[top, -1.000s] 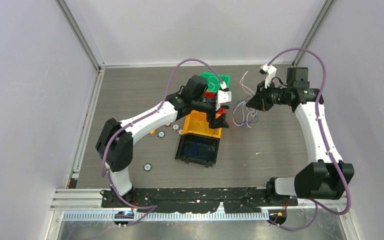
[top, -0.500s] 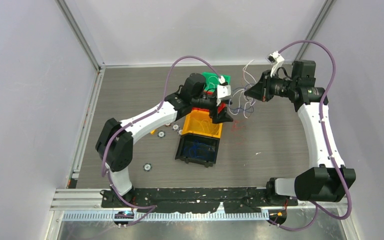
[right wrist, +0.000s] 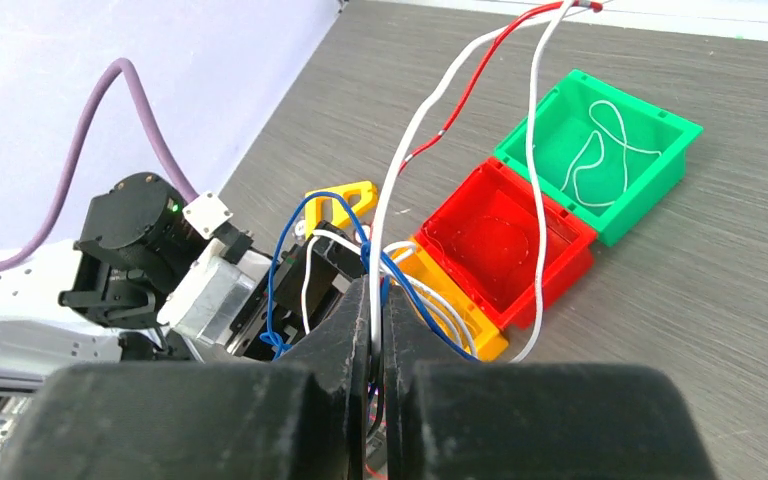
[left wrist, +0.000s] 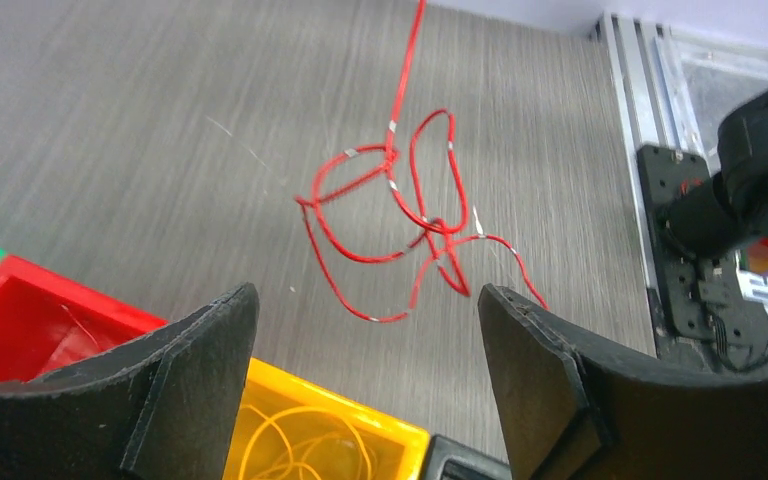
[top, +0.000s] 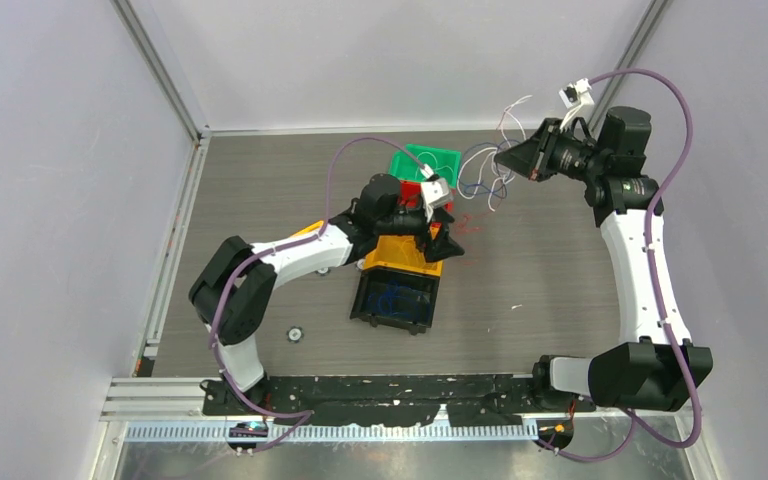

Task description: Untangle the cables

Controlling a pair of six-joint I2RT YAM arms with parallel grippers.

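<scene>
A tangle of white and blue cables (top: pixel 485 180) hangs in the air at the back right, with my right gripper (top: pixel 508 160) shut on it. The right wrist view shows my right gripper (right wrist: pixel 377 300) pinching a white strand, with blue and white loops (right wrist: pixel 400 200) dangling ahead of it. One red cable (left wrist: pixel 400 215) hangs loosely coiled in the air below the tangle; in the top view the red cable (top: pixel 467 225) sits just right of the bins. My left gripper (left wrist: pixel 365 300) is open and empty, hovering over the yellow bin's corner, short of the red cable.
A green bin (right wrist: pixel 660 185) holding a white cable, a red bin (right wrist: pixel 550 285) and a yellow bin (left wrist: pixel 360 415) with yellow cables stand in a row. A black bin (top: pixel 395 300) lies nearer. Small round parts (top: pixel 295 334) sit at the left.
My right gripper has risen toward the back right, carrying the white and blue tangle away. The red cable hangs in the air below the tangle. My left arm has lowered and drawn back slightly.
</scene>
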